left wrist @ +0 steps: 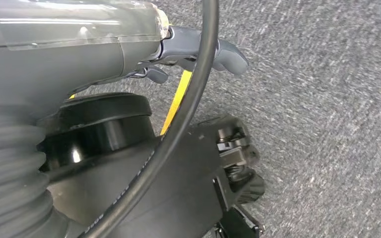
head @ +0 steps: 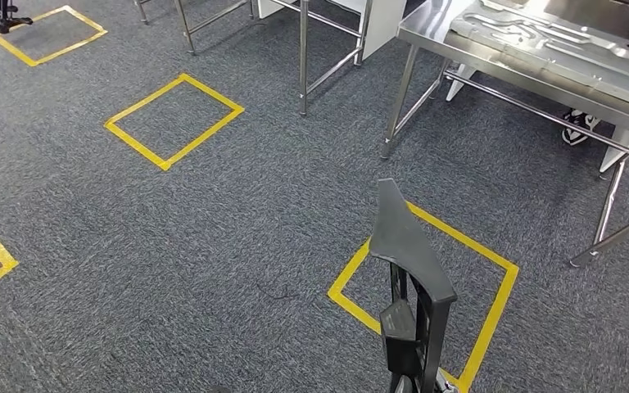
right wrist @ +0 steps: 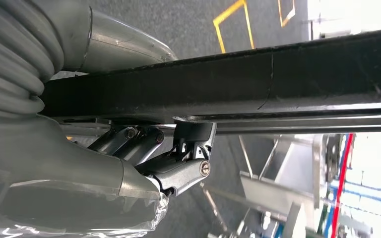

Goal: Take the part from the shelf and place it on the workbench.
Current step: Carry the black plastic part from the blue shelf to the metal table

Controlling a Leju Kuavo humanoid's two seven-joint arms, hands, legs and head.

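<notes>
From the head view, the dark part (head: 409,270) stands up tall in front of the robot, long way up. The workbench (head: 540,57) is ahead and to the right.

In the left wrist view, the left hand (left wrist: 198,54) hangs by the floor, holding nothing, fingers curled.

In the right wrist view, the right hand (right wrist: 178,158) grips the part (right wrist: 228,89) tight

Grey carpet (head: 254,213) carries yellow tape squares (head: 174,121). A pair of shoes (head: 577,125) stands under the steel table. Bare metal frame legs (head: 303,57) rise nearby.
</notes>
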